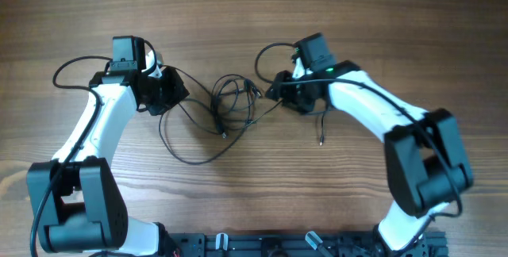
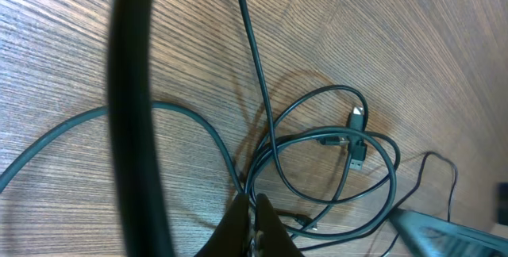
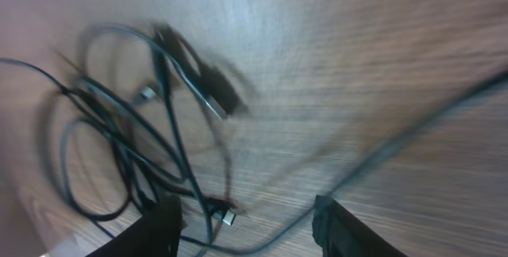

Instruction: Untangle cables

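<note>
Cables point(image 2: 337, 140), thin and black, lie in a loose tangle of overlapping loops on the wooden tabletop point(image 1: 254, 19) between the two arms, with small plug ends showing among the loops and one long strand bowing out toward the near edge. The left claw point(image 2: 254, 219) is pressed together, pinching one strand at the tangle's left side. The right claw point(image 3: 250, 229) stands spread at the tangle's right side, strands passing between its fingers point(image 3: 163, 229) in a blurred view.
</note>
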`<move>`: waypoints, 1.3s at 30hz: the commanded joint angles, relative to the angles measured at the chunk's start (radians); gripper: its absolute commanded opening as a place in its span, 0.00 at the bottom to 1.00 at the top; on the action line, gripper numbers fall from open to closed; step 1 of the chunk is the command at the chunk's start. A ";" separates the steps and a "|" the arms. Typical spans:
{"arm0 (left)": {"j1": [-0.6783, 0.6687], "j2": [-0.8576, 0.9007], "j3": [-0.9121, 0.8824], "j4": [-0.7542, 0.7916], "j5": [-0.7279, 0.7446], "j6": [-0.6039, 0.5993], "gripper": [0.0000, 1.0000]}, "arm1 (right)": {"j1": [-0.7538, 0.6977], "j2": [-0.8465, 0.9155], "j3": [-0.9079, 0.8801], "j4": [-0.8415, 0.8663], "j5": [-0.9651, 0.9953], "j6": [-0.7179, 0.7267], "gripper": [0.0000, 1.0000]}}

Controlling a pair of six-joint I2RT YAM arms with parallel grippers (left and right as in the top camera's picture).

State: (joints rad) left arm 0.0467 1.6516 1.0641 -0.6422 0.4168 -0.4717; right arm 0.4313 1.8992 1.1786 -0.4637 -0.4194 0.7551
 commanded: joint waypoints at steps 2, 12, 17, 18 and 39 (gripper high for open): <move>-0.004 0.004 -0.002 0.003 -0.007 0.019 0.04 | 0.050 0.072 -0.008 0.026 -0.008 0.086 0.33; -0.003 0.004 -0.002 -0.034 -0.118 0.019 0.04 | -0.031 -0.003 0.010 0.016 -0.143 -0.122 0.04; 0.016 0.004 -0.002 -0.131 -0.266 -0.052 0.04 | -0.161 -0.216 0.010 -0.055 -0.139 -0.220 0.04; 0.027 0.004 -0.002 -0.149 -0.295 -0.072 0.04 | -0.202 -0.283 0.010 -0.065 -0.130 -0.242 0.04; 0.299 0.004 -0.005 -0.186 -0.358 -0.225 0.04 | -0.486 -0.557 0.005 -0.272 0.335 -0.229 0.04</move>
State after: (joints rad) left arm 0.3256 1.6516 1.0637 -0.8200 0.1177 -0.6769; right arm -0.0422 1.3277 1.1809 -0.7322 -0.2222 0.4923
